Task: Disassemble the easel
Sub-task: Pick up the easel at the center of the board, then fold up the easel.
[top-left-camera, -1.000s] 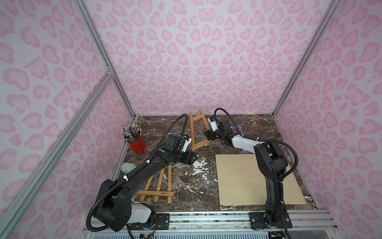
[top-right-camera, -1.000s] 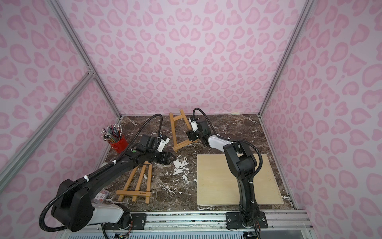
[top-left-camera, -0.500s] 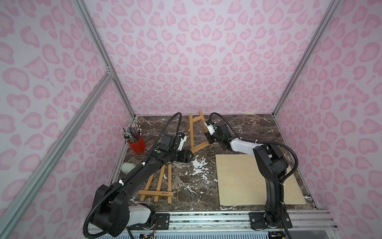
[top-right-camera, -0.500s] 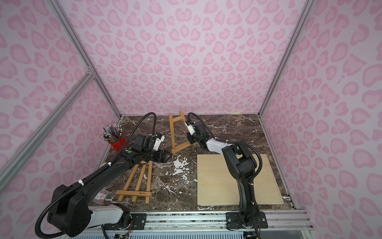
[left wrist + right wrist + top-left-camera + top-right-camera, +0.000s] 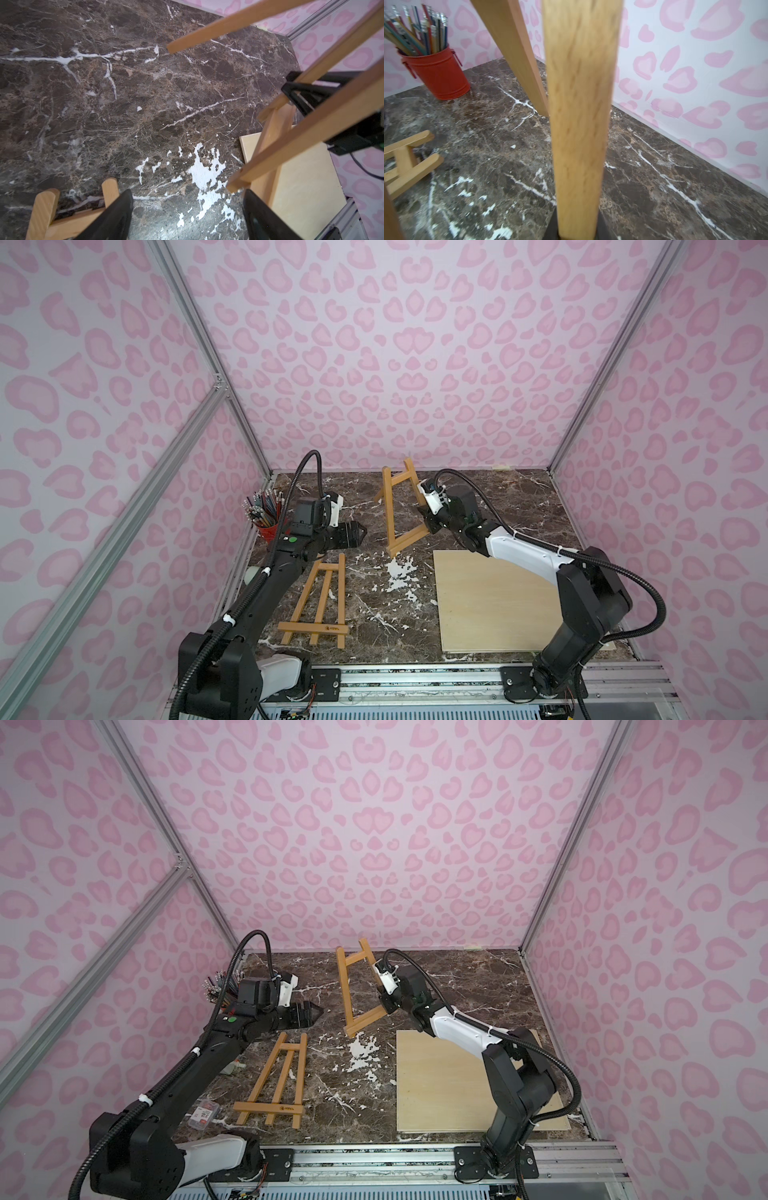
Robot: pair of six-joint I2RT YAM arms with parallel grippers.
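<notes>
In both top views the right gripper [image 5: 428, 521] is clamped on the easel frame [image 5: 390, 510], holding it tilted near the back of the marble table [image 5: 498, 497]. The left gripper [image 5: 358, 533] hangs spread and empty near a second easel part [image 5: 321, 605] lying flat. Left wrist view: fingers [image 5: 116, 216] wide apart. Right wrist view: the pinched easel frame fills the middle.

Lighting's soft, even and plenty bright, with only faint shadows on the dark brown marble tabletop [image 5: 519, 497]. Both top views are sharp but wide-angle, so the silver aluminium frame posts [image 5: 206, 356] splay outward toward the edges. In the right wrist view the pale wooden easel leg [image 5: 579, 124] fills the lens and goes blurry, while the red metal pencil bucket [image 5: 438, 72] looks fairly crisp.
</notes>
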